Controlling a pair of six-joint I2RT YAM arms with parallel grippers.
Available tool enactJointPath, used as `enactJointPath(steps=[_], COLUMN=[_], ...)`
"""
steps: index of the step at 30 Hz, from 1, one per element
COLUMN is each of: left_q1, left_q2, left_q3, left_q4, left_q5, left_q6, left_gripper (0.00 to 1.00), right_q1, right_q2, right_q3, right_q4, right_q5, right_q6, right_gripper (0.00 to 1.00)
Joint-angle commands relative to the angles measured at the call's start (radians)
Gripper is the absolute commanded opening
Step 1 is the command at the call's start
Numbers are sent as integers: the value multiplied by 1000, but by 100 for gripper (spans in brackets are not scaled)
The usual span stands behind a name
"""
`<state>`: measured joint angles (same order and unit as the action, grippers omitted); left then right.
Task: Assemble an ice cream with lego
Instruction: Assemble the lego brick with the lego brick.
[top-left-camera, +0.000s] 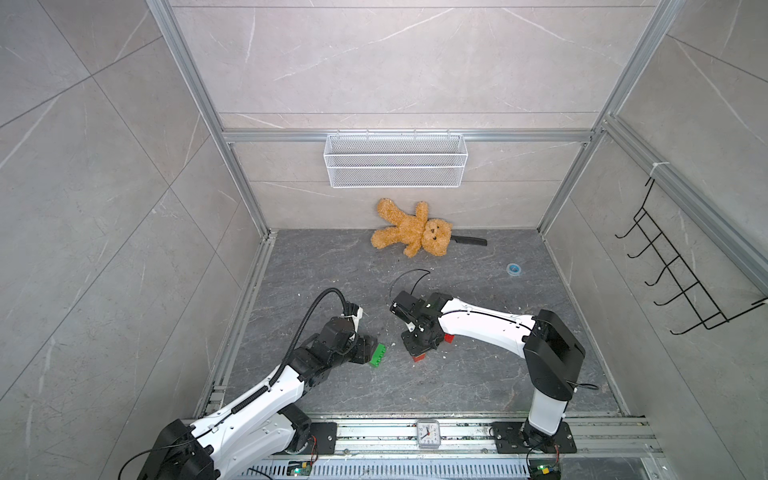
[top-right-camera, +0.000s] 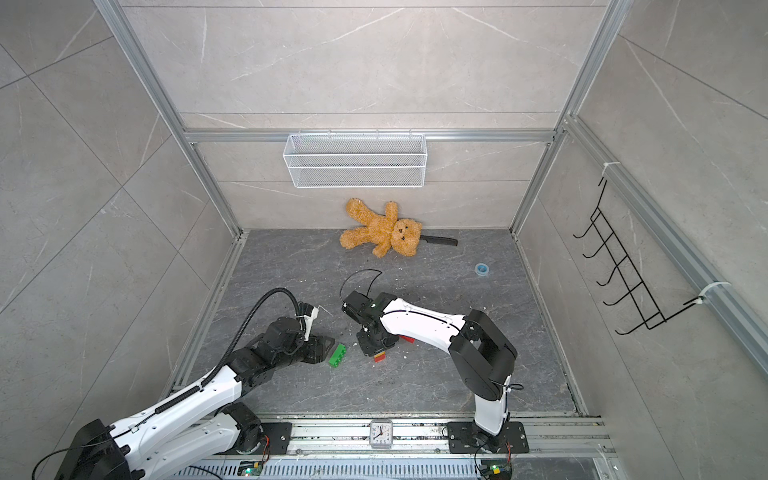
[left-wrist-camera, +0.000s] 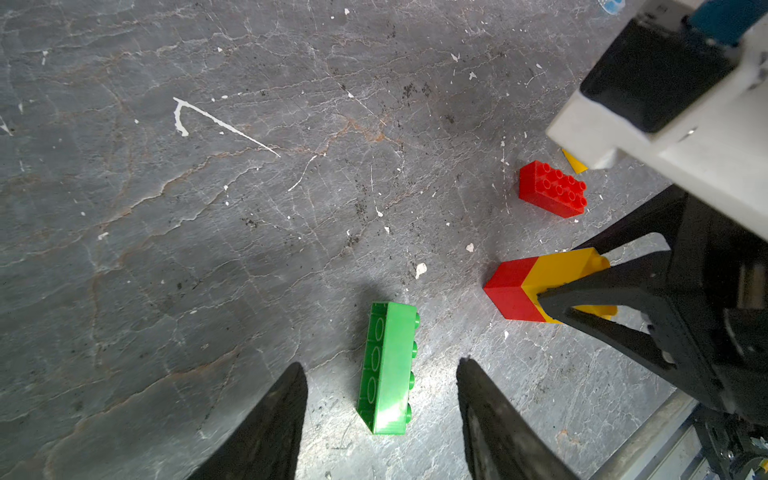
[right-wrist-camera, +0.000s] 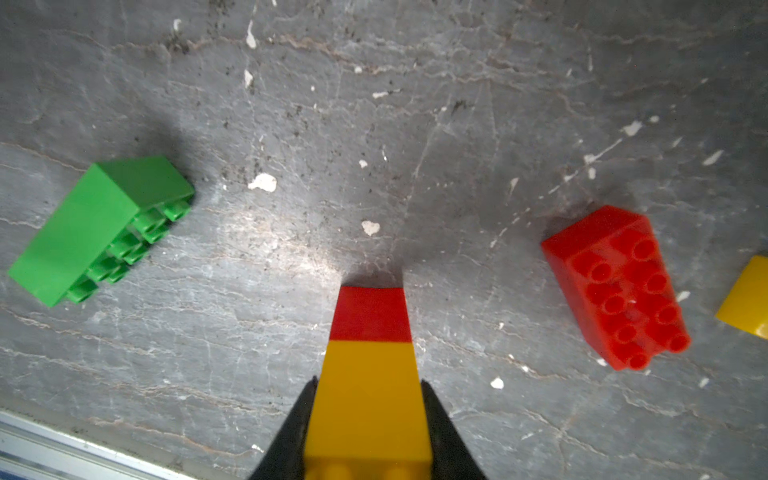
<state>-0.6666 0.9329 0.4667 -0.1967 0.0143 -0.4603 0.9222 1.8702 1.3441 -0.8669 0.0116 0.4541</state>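
A long green brick (left-wrist-camera: 388, 370) lies on its side on the grey floor, studs sideways. My left gripper (left-wrist-camera: 381, 365) is open and hovers above and short of it, not yet around it. My right gripper (right-wrist-camera: 369, 381) is shut on the yellow part of a yellow-and-red stem (right-wrist-camera: 370, 353), whose red end points down at the floor. A loose red brick (right-wrist-camera: 615, 286) lies studs-up beside it, and a yellow brick (right-wrist-camera: 748, 307) shows only in part beyond that. In both top views the green brick (top-left-camera: 378, 354) (top-right-camera: 337, 355) lies left of the stem (top-left-camera: 419, 356) (top-right-camera: 379, 356).
A brown teddy bear (top-left-camera: 413, 232) lies on a black knife (top-left-camera: 471, 240) by the back wall, under a white wire basket (top-left-camera: 395, 160). A blue tape roll (top-left-camera: 514, 269) sits at the back right. A small clock (top-left-camera: 428, 433) stands on the front rail, and a black hook rack (top-left-camera: 673, 266) hangs on the right wall.
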Motion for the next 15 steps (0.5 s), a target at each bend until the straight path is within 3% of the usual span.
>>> enactJointPath(steps=[1,3,8,13,15], left_q1=[9,8,9,8,8], left_q2=[-11,-11,-24,-53,-64], left_q3=[11,13,12,7,6], left_q4=[-4,-7,-27,-50,-61], left_q5=[-6,-6,-15,-28,-37], left_q6=[15,14,8,7,7], left_gripper=[60,60,61,61,61], right_q1=[12,12,12,12,12], right_q2=[169,147,117,89,76], right_q3=[-141,-107,-37,-8,-2], right_q4=[76,61,10,-22,-29], right_q5=[-80,-62,-13,17,31], right_q6=[32,26,9,7,9], right_gripper=[0,4,40,62,66])
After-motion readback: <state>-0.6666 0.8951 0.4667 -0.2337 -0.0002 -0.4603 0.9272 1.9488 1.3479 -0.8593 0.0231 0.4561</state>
